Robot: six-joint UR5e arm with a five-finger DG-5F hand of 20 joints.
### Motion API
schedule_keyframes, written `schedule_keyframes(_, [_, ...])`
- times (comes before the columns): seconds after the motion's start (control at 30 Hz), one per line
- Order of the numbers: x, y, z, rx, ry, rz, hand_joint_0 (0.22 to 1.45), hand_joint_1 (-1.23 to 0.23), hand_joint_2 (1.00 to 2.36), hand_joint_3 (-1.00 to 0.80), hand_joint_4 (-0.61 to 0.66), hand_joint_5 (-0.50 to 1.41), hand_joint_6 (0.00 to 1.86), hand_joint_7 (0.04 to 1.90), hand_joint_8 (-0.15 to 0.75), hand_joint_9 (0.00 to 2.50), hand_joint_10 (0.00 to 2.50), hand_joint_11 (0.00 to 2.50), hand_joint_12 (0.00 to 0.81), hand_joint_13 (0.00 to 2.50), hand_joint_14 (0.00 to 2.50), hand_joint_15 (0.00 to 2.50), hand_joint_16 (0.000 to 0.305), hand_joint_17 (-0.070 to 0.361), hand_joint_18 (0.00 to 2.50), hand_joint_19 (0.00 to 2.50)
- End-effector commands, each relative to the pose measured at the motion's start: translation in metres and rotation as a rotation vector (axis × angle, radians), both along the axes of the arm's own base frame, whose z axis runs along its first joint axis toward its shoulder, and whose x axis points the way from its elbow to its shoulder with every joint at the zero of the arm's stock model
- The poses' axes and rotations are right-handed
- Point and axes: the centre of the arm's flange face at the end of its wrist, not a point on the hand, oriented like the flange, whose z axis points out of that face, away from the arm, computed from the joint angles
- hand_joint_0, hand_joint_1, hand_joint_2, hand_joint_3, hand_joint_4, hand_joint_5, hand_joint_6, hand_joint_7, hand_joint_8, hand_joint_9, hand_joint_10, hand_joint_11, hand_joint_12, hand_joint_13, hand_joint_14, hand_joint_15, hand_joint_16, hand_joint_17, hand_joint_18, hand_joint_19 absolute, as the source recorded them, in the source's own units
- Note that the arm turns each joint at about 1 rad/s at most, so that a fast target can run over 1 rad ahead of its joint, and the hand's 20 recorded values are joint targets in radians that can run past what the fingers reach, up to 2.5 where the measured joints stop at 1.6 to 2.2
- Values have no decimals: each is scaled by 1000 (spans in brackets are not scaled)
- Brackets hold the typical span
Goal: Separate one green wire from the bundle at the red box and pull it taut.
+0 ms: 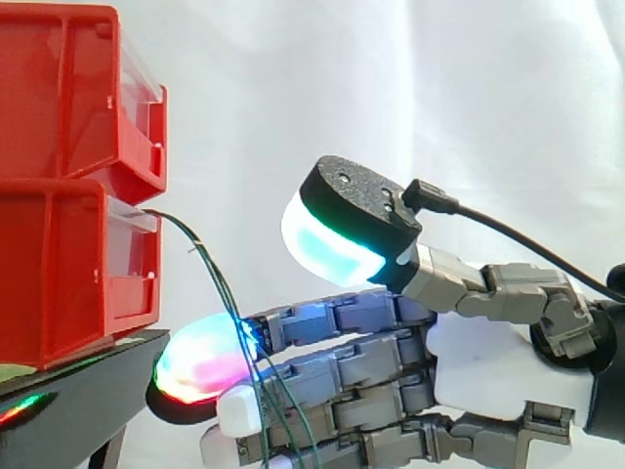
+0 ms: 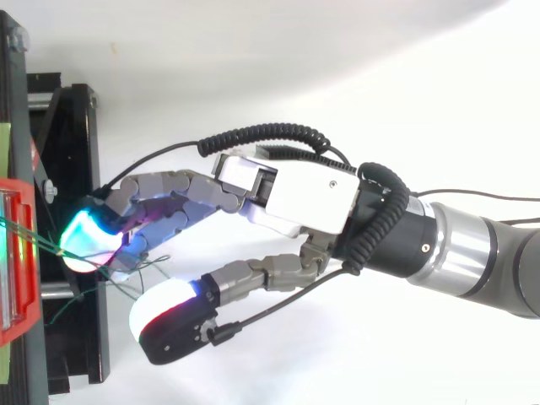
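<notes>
Several thin green wires [image 1: 223, 290] leave the front of the lower red bin [image 1: 59, 283] and droop down and to the right. My hand [image 1: 488, 366] reaches in from the right with straight fingers aimed at the bin. The wires hang across those fingers just behind the glowing fingertips [image 1: 200, 366]. The thumb [image 1: 332, 244] is lifted well above the fingers and touches nothing. From above, the hand [image 2: 312, 198] has its cyan fingertip [image 2: 84, 236] at the wires [image 2: 42, 240], a short way off the bin's front [image 2: 13, 261]. Slack wire loops [image 2: 143, 270] lie under the fingers.
A second red bin [image 1: 59, 98] is stacked on the lower one, both on the black stand [image 1: 88, 376]. The stand's frame [image 2: 84, 169] runs along the left in the top view. A white curtain hangs behind.
</notes>
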Motion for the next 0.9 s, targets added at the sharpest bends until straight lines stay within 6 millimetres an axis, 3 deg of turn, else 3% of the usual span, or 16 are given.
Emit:
schedule_keyframes(0.0, [0, 4, -1, 9, 3, 6, 511, -584, 1000, -500, 279, -149, 503, 807, 281, 845, 12, 442, 406, 506, 8, 230, 54, 121, 516, 374])
schedule_keyframes(0.87, [5, 12, 10, 167, -47, 43, 573, -602, 1006, -425, 319, -99, 504, 972, 272, 943, 16, 464, 382, 612, 10, 265, 49, 110, 607, 407])
